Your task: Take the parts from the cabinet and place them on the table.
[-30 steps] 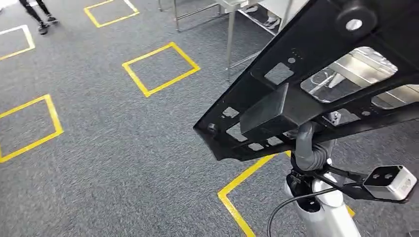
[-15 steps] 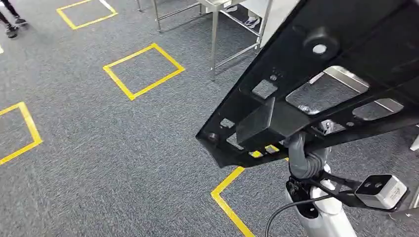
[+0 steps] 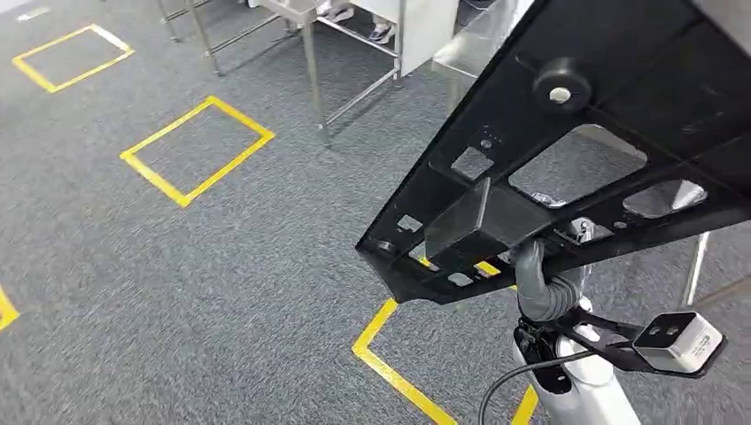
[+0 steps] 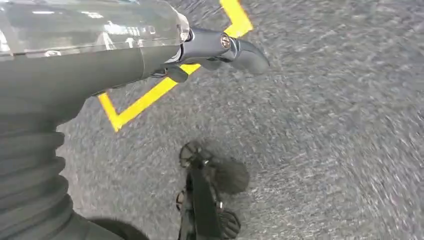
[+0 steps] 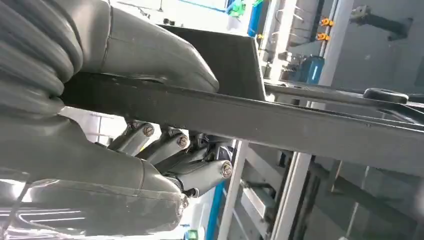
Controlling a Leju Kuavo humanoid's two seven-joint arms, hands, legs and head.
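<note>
Head view: right robot hand [image 3: 542, 288] clamps one black part [image 3: 567, 150]; left robot hand [image 4: 220, 47] hangs spread, empty.

Black flat part [image 3: 611, 150] (cut-outs, round knob) tilted above grey carpet.

Grey carpet [image 3: 221, 292] covers the floor, marked with yellow tape squares [image 3: 197, 149], one out in the open and another [image 3: 71, 55] further off near the far corner. Beyond them stand the thin metal legs of a steel frame [image 3: 312, 66], with someone's shoes [image 3: 383, 32] visible just behind.
</note>
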